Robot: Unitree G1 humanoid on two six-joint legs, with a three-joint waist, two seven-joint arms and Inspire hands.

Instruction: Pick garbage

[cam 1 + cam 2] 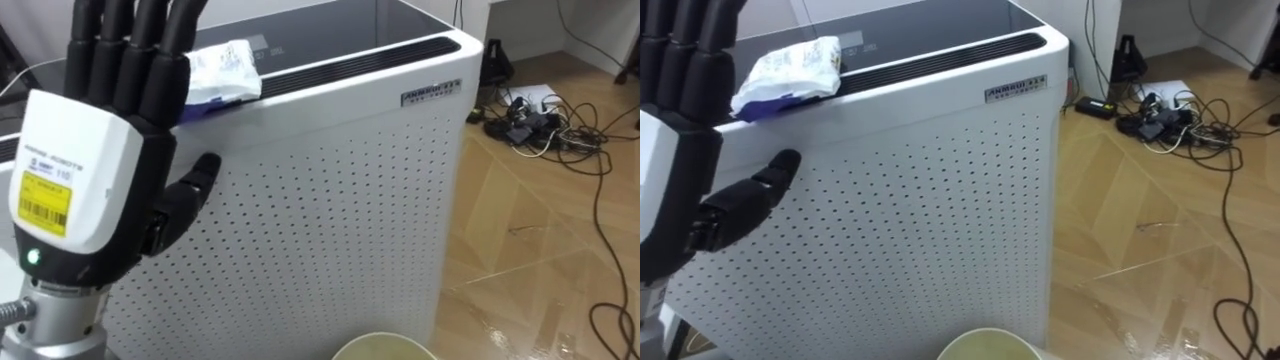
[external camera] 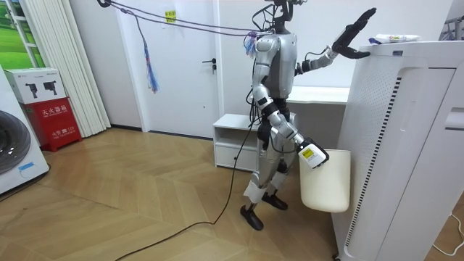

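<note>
A wood floor (image 1: 520, 250) with cables (image 1: 540, 125) lies behind a tall white box (image 1: 330, 220) full of small holes. In the left eye view a crumpled white wrapper (image 1: 222, 72) lies on the box's top. The left hand (image 1: 90, 170) is up beside it, open wide. In the room view the robot stands by the box, its right hand (image 2: 310, 154) low at a cream bin (image 2: 326, 185), holding it.

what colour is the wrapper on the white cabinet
The wrapper is white with a blue edge; right eye view.

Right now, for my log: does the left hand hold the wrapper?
No, the wrapper lies atop the white unit beside the open left hand.
</note>
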